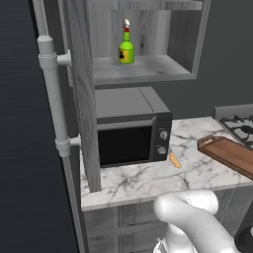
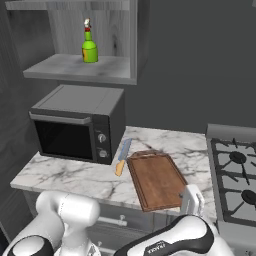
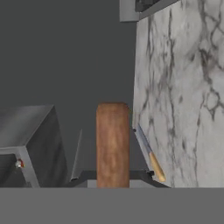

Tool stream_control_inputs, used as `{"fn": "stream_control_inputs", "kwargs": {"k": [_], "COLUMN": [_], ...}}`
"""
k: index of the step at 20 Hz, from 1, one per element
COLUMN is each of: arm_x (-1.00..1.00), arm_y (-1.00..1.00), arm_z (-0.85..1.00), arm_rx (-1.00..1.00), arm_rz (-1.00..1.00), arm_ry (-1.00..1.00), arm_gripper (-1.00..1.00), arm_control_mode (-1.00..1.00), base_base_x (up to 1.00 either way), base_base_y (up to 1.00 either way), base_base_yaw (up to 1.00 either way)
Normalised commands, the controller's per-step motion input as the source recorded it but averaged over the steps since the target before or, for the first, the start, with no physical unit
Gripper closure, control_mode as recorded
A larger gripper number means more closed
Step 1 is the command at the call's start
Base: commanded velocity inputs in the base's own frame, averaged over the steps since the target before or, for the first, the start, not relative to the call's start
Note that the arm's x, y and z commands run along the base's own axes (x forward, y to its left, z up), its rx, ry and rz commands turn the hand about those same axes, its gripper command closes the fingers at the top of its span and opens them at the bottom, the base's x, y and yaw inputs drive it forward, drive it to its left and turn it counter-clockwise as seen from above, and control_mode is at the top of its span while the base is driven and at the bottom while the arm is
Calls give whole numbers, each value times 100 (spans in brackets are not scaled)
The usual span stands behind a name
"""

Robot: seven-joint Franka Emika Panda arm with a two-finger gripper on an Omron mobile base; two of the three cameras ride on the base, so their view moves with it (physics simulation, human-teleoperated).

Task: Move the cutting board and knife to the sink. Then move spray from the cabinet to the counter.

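Tool (image 2: 191,199) closed narrow on near end of cutting board (image 2: 157,180), at front edge of table (image 2: 65,175). Knife (image 2: 122,157) flat beside board's left edge. Spray (image 2: 89,46) upright on cabinet (image 2: 80,70) shelf.

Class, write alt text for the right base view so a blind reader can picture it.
A wooden cutting board is held by a gripper just above a marble counter with a knife beside it, left of a stove. A microwave stands below a shelf holding a green spray bottle.
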Motion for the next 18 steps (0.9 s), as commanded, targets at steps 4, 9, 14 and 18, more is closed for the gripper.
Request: {"fn": "stream_control_inputs", "kwargs": {"k": [4, 9, 14, 18], "arm_x": [-6, -7, -8, -8], "arm_y": [4, 7, 11, 11], "arm_z": [36, 29, 24, 22], "arm_rx": [0, 0, 0, -2], "arm_rz": [8, 4, 0, 0], "arm_ry": [0, 0, 0, -6], "arm_gripper": [100, 100, 100, 100], "arm_control_mode": [-100, -100, -100, -100], "base_base_x": [0, 0, 0, 0], "base_base_y": [0, 0, 0, 0], "base_base_yaw": [0, 0, 0, 0]}}
